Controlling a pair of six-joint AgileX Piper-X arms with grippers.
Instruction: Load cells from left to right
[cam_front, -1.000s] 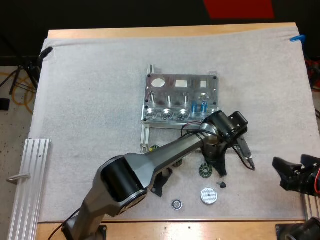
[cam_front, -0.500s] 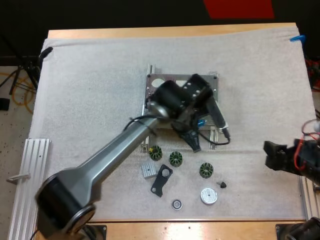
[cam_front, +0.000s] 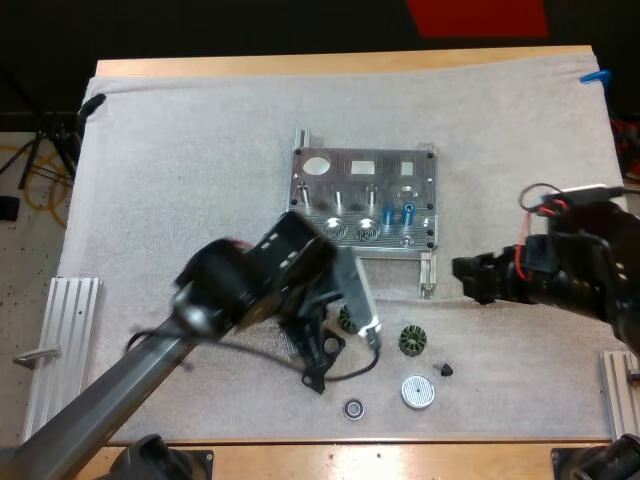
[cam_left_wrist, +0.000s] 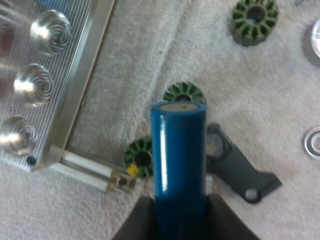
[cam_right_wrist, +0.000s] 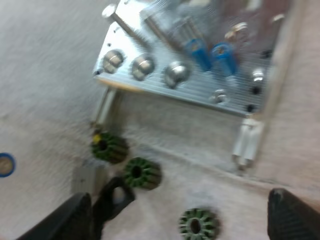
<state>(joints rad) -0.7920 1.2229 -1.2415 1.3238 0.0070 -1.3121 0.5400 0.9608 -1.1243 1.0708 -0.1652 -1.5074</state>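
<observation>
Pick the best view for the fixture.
High view: nearly the whole fixture, from above. Left wrist view catches one corner with three knobs; right wrist view, its near side with two blue cells loaded.

Two blue cylinders (cam_right_wrist: 223, 55) are recorded standing in the metal fixture (cam_right_wrist: 195, 92); three green toothed rings (cam_right_wrist: 142, 173) are spread on the mat (cam_right_wrist: 40, 60) on its near side.

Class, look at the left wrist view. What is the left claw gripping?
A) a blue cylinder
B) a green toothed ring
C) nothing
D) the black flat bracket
A: the left claw has its two black fingers pressed on either side of the base of a blue cylinder, which stands out over the green toothed rings on the mat.
</observation>
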